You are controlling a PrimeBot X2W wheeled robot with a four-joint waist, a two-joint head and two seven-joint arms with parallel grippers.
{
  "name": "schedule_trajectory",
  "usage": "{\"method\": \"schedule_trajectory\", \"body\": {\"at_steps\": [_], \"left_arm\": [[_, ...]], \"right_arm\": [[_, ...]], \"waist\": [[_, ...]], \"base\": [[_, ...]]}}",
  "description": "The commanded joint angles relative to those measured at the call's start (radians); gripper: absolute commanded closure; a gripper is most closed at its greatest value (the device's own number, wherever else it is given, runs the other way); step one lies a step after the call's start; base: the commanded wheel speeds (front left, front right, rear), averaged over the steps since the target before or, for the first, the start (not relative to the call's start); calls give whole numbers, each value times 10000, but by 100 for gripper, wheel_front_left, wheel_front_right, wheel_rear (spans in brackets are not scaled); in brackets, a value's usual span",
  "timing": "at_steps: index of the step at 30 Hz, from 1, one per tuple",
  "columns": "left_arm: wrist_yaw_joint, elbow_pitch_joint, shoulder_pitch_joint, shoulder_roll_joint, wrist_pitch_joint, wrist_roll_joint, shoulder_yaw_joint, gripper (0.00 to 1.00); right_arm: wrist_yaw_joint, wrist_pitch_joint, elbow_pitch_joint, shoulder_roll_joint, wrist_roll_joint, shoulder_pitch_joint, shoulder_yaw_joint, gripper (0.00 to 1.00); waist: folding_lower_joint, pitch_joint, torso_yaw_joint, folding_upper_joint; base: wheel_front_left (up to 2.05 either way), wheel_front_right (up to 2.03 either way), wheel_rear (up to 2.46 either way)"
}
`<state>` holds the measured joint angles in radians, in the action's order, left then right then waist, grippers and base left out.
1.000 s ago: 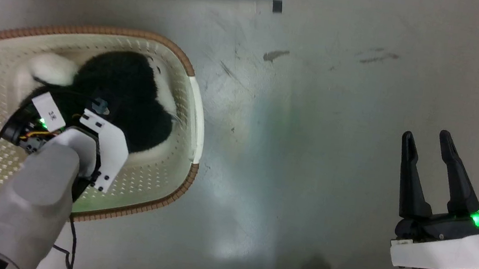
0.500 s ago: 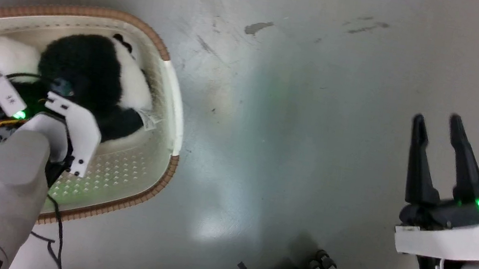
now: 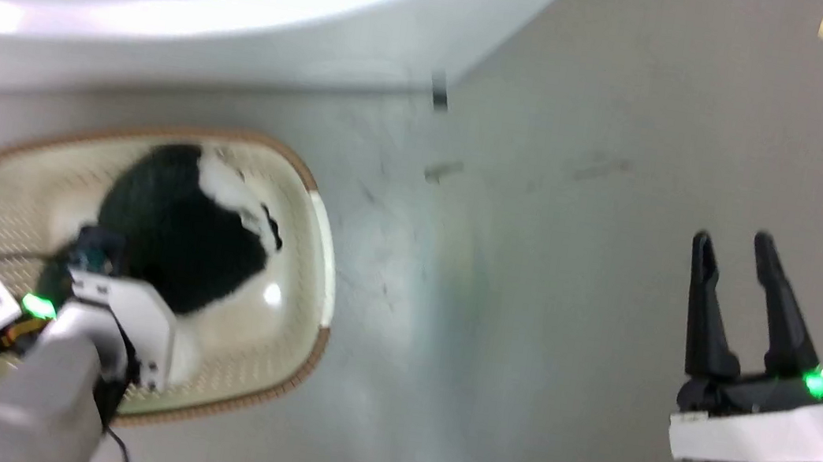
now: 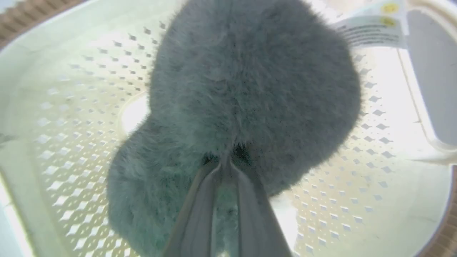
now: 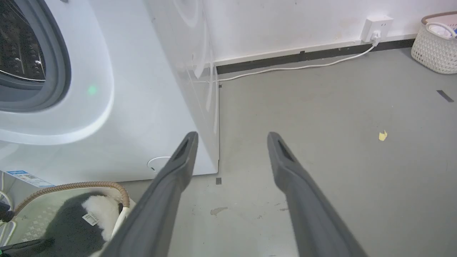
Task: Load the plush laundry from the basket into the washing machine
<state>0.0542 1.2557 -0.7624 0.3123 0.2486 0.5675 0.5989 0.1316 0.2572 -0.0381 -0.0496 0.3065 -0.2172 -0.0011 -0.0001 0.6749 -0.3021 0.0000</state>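
Observation:
The plush laundry (image 3: 177, 232), black with white patches, is in the cream basket (image 3: 288, 326) on the floor at the left of the head view. My left gripper (image 4: 226, 161) is shut on its black fur, the two fingers pressed together with fur bunched around the tips. In the left wrist view the plush (image 4: 250, 78) hangs in front of the perforated basket floor (image 4: 64, 117). The washing machine (image 3: 195, 4) stands just beyond the basket; its grey seal and drum (image 5: 32, 57) are open. My right gripper (image 3: 735, 250) is open over bare floor at the right, holding nothing.
A white woven basket (image 5: 433, 46) stands by the far wall. A wall socket (image 5: 376, 25) feeds a white cable along the skirting. A yellow scrap (image 5: 382, 135) and dark marks lie on the grey floor right of the washer.
The head camera has tilted up, so the washer's front now fills the top. My left gripper stays in the plush, which it has closed on and is lifting off the basket floor. The right gripper is unchanged.

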Motion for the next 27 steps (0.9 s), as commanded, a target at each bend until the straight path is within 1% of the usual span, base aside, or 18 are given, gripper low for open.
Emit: {"method": "schedule_trajectory", "body": {"at_steps": [1, 3, 9, 15, 19, 22, 27], "left_arm": [[-84, -141, 263, -87, 94, 65, -62, 100], [-192, -658, 650, -101, 120, 68, -213, 100], [-770, -3611, 2487, -78, 128, -519, -1021, 100], [-1138, -6548, 4347, -153, 130, -1551, -1939, 100], [-1166, -8322, 5233, -192, 130, -2357, -2479, 100], [-1170, -9479, 5611, -312, 131, -2770, -2950, 100], [-903, -10928, 5596, -405, 131, -3194, -3617, 100]], "right_arm": [[-9, 45, -54, -6, -72, 165, -34, 0], [-9, 45, -100, -6, -100, 358, -74, 0], [-9, 45, -353, -6, -234, 1035, -13, 0], [-9, 45, -448, -6, -383, 1445, -101, 0], [-9, 45, -456, -6, -496, 1617, -158, 0], [-9, 45, -453, -6, -547, 1674, -187, 0], [-9, 45, -302, -6, -601, 1640, -132, 0]], "waist": [[1, -1315, 495, 0], [1, -1843, 664, 0], [1, -3259, 1251, 0], [1, -4276, 1589, 0], [1, -4656, 1711, 0], [1, -4742, 1753, 0], [1, -4402, 1673, 0]], "base": [[0, 0, 0], [0, 0, 0], [0, 0, 0], [0, 0, 0], [0, 0, 0], [0, 0, 0], [0, 0, 0]]}}
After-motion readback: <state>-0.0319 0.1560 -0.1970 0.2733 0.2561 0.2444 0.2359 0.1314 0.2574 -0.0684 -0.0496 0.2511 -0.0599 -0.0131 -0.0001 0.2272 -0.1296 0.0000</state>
